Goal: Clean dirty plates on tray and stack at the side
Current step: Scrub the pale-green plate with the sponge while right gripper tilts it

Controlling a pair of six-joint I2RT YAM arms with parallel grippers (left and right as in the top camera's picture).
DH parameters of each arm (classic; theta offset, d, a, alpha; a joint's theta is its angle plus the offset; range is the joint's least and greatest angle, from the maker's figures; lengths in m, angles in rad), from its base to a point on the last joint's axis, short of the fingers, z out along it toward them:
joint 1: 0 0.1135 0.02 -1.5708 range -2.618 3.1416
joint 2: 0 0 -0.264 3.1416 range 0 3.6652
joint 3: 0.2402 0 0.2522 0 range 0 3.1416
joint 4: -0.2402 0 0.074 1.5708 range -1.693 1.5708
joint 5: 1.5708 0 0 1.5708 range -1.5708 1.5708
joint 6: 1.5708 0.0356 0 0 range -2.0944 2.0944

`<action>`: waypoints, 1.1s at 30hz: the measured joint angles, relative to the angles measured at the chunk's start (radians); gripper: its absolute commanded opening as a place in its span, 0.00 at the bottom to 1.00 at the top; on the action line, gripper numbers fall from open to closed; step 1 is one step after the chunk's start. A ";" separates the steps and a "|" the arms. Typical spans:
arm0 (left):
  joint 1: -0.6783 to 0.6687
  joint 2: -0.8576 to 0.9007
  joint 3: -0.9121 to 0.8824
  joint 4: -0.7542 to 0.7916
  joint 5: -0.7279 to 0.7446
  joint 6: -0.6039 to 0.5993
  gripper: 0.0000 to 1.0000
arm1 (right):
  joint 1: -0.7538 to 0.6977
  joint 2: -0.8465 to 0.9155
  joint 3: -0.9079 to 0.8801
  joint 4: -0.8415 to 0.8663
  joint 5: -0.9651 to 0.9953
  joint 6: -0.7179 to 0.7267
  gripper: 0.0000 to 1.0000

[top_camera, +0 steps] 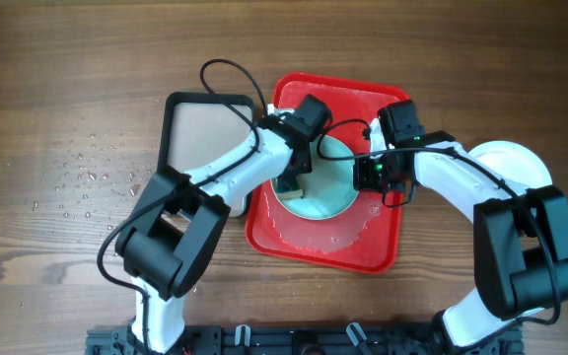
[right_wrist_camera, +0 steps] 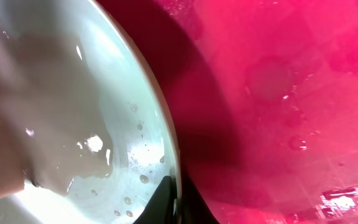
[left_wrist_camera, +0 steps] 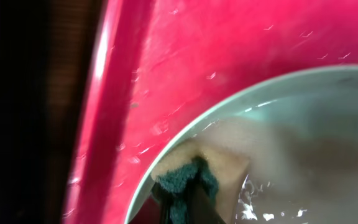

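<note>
Wooden tabletop (top_camera: 47, 247), speckled with water drops (top_camera: 77, 173) at its left, is seen beneath both arms, and the red tray (top_camera: 314, 251) is set at its middle. One pale blue plate (top_camera: 338, 192) is lying inside the tray, wet and glossy.

The scrubbing step is judged to be in hand. The left gripper (top_camera: 292, 179) is clamped on a sponge (left_wrist_camera: 219, 165), yellow with a green scouring face, which is pressed onto the plate's left rim. The right gripper (top_camera: 365, 176) is pinched onto the plate's right rim, with dark fingertips (right_wrist_camera: 157, 208) seen on either side of the edge, so the plate is steadied against the wiping. No black smears can be made out on the part that shows, though much is hidden by the arms.

A white plate (top_camera: 516, 163) is lying on the table right of the tray, partly under the right arm, and the stack is judged to be meant there. A beige tray (top_camera: 200, 128) is placed just left of the red one.

Next, sweeps across the rest of the plate are called for. After that, it has to be lifted clear of the tray's rim towards the white plate. Both forearms are angled inward over the tray, with the wrists pitched down.
</note>
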 measured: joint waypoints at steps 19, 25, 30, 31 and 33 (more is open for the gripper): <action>-0.023 -0.050 -0.011 0.016 0.535 0.132 0.39 | -0.003 0.000 0.000 -0.003 0.001 0.023 0.06; -0.114 -0.048 -0.011 -0.003 0.375 0.193 0.04 | -0.003 0.000 0.000 -0.008 0.002 0.023 0.06; -0.135 -0.006 -0.002 -0.028 0.273 0.180 0.04 | -0.004 0.000 0.000 -0.010 0.004 0.023 0.06; -0.137 -0.005 0.002 -0.043 0.248 0.164 0.04 | -0.003 0.000 0.000 -0.010 0.004 0.023 0.06; -0.129 -0.005 0.008 -0.092 0.182 0.119 0.04 | -0.003 0.000 0.000 -0.011 0.004 0.023 0.06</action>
